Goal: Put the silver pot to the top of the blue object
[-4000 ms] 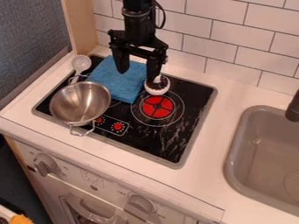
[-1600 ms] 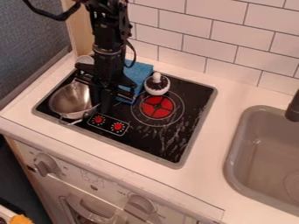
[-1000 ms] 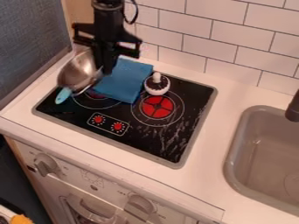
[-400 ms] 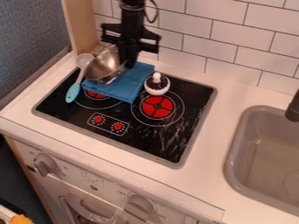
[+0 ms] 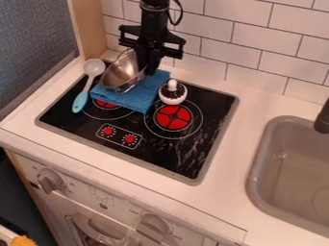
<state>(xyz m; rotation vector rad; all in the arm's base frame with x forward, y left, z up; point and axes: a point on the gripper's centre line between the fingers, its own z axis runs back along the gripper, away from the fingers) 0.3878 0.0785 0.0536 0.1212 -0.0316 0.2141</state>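
My gripper [image 5: 149, 69] hangs over the back left of the stove, shut on the right edge of the silver pot [image 5: 122, 73]. The pot is tilted, its opening turned up and toward the left, and it is over the blue cloth [image 5: 133, 98], which lies folded on the stove. Whether the pot's lower side touches the cloth, I cannot tell. Part of the pot's right rim is hidden behind the gripper.
A blue-handled spoon [image 5: 86, 86] lies left of the cloth. Just right of the cloth stands a white and dark round object with a knob [image 5: 172, 92]. The black stovetop [image 5: 186, 153] extends forward, with a grey sink [image 5: 289, 168] at the right and a tiled wall behind.
The gripper first came down to the pot at the stove's left, then lifted it and carried it back and right over the cloth. Lately both moved slightly right, and the pot tilted more.
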